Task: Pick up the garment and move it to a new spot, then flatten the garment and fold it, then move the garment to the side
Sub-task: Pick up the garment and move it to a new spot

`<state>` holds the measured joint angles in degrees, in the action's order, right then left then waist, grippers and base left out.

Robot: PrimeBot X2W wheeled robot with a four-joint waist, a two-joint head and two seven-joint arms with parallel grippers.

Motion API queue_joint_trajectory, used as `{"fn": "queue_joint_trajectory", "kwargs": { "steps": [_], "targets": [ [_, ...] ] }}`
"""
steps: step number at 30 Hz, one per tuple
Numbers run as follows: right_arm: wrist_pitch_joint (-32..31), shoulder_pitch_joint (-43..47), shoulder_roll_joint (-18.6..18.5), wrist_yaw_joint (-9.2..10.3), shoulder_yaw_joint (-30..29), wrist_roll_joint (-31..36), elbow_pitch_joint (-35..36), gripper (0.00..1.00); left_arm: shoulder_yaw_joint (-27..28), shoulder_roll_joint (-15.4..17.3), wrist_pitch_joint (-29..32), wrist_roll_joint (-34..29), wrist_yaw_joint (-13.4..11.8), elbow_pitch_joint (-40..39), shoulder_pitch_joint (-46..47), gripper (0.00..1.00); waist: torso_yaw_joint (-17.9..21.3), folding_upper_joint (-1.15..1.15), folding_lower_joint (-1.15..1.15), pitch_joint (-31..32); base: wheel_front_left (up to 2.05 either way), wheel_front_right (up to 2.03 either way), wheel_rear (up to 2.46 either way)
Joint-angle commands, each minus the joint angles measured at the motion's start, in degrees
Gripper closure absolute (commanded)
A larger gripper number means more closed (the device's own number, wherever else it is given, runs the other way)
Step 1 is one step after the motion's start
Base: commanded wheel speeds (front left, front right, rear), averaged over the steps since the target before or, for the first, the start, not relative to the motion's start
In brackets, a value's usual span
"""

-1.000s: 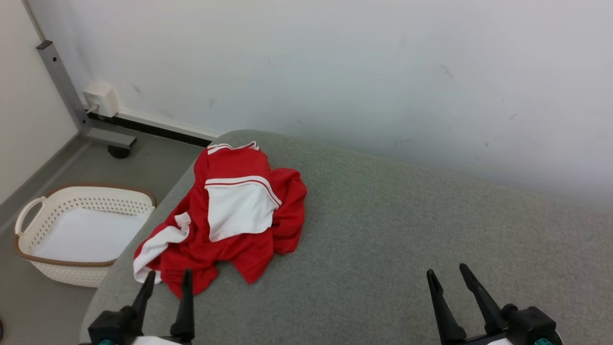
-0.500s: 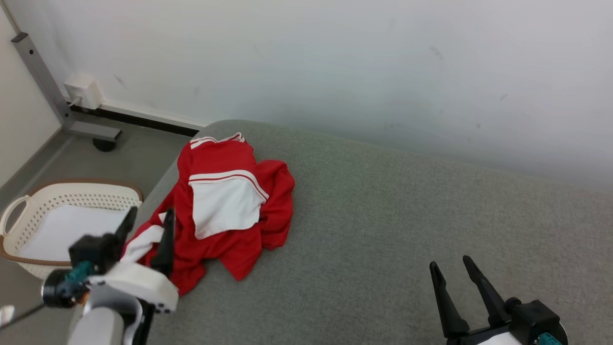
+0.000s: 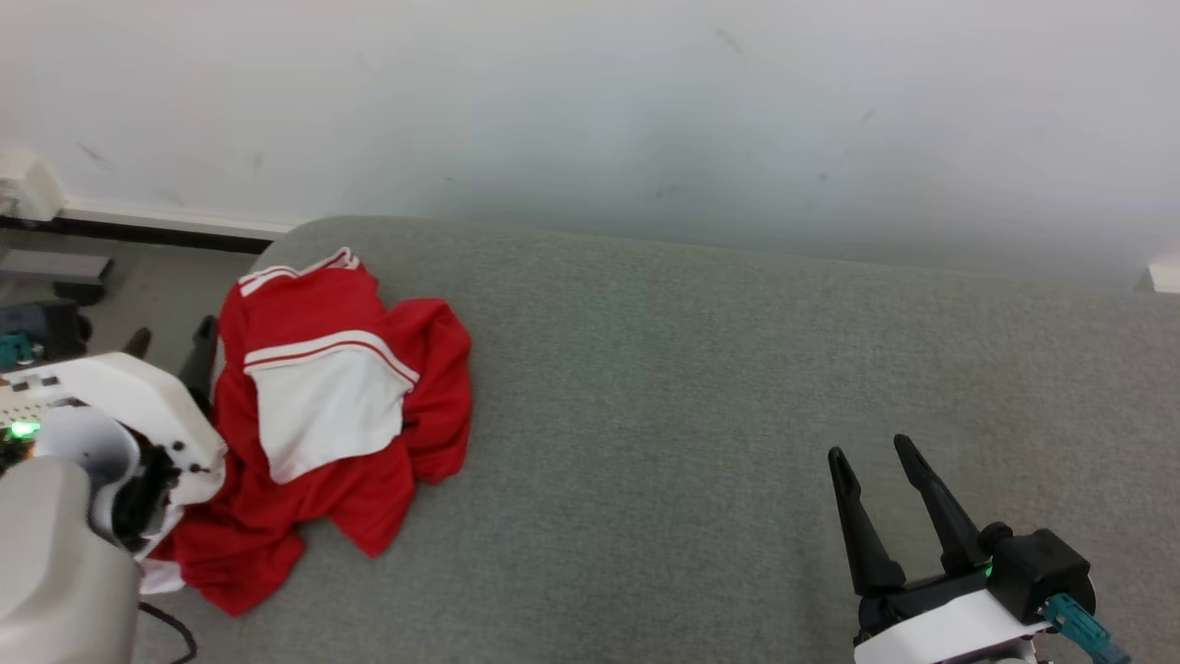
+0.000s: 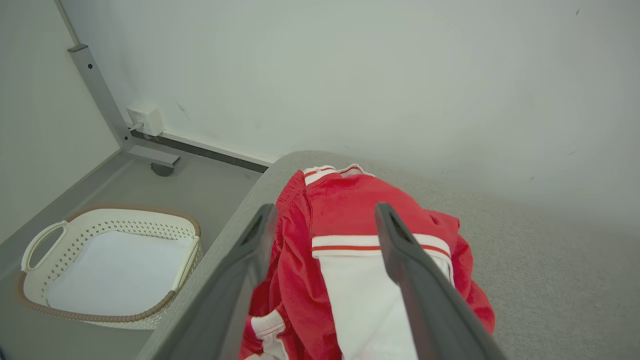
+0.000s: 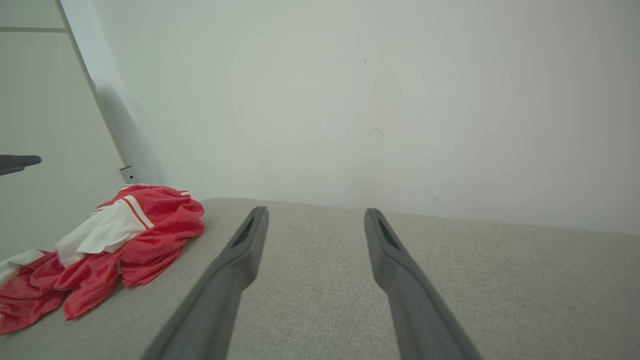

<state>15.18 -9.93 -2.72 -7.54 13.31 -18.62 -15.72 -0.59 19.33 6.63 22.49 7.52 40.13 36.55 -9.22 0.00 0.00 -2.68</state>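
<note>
Now the left gripper (image 4: 325,209), spread and empty, has climbed from the crumpled red-and-white garment's (image 3: 323,406) six o'clock hem to its nine o'clock edge, at the grey cushion's (image 3: 691,369) nine o'clock end; right gripper (image 3: 868,448) stays spread at four o'clock.

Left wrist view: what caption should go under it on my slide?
The left gripper, jaws open, frames the crumpled red-and-white garment on a grey cushion; white basket on the floor.

White basket (image 4: 120,227) sits on floor (image 4: 200,185) beside cushion (image 4: 550,280).
</note>
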Motion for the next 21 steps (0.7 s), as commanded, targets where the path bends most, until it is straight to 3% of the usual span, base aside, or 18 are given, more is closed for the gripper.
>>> {"fn": "queue_joint_trajectory", "kwargs": {
  "steps": [1, 13, 21],
  "targets": [
    [-0.1, -0.9, -0.3, 0.10, -0.1, 0.4, 0.2, 0.00, 0.1, 1.5, 1.0, 0.3, -0.1, 1.7, 1.5, 0.00, 2.7, 0.00, 0.00, -1.7, 0.00, 0.00, 0.00],
    [-0.1, -4.2, -0.3, 0.10, 1.2, -3.1, 1.3, 0.00, 2.3, 7.9, 9.9, 9.6, -0.1, 20.0, 7.4, 0.00, 13.5, 0.00, 0.00, -6.8, 0.00, 0.00, 0.00],
    [-0.1, -4.6, -0.2, 0.10, 1.3, -3.1, 2.0, 0.00, 1.1, 8.7, 15.4, 13.2, -0.1, 25.6, 6.5, 0.00, 16.4, 0.00, 0.00, -8.2, 0.00, 0.00, 0.00]
  ]
}}
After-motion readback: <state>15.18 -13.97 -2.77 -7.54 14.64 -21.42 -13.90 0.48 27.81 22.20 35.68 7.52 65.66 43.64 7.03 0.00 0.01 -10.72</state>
